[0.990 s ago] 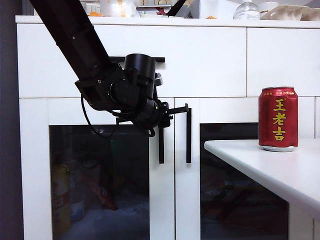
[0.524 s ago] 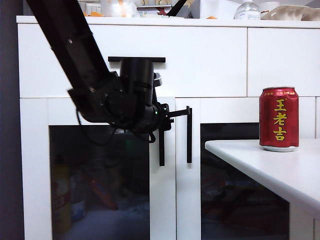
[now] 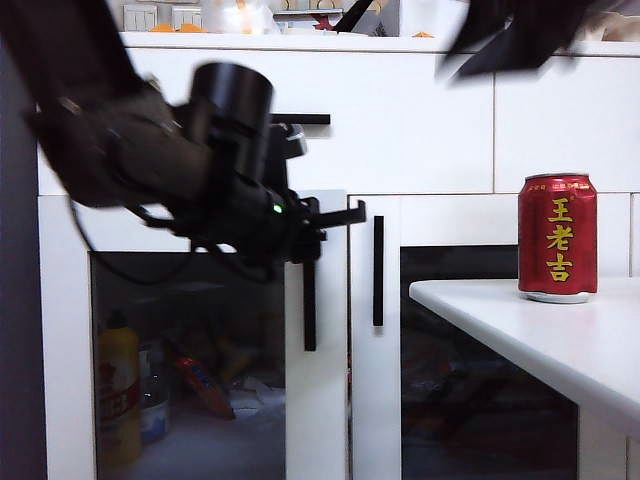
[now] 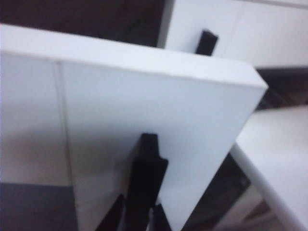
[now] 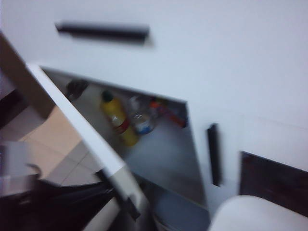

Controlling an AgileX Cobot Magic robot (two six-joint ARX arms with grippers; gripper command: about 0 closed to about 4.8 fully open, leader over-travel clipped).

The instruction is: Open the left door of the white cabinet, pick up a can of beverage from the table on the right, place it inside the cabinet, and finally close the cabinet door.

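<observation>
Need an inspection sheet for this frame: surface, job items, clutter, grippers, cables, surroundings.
Surface: table white, bare apart from the can.
Job items: can of beverage upright near the table's edge, untouched. Left door of the white cabinet swung partly open; right door shut.
Clutter: yellow bottle and other items inside the cabinet; dishes on top.
Grippers: left gripper shut on the door handle. Right gripper blurred, high above the can.
Cables: black cable looping under the left arm.
Surroundings: tiled floor in front of the cabinet.
</observation>
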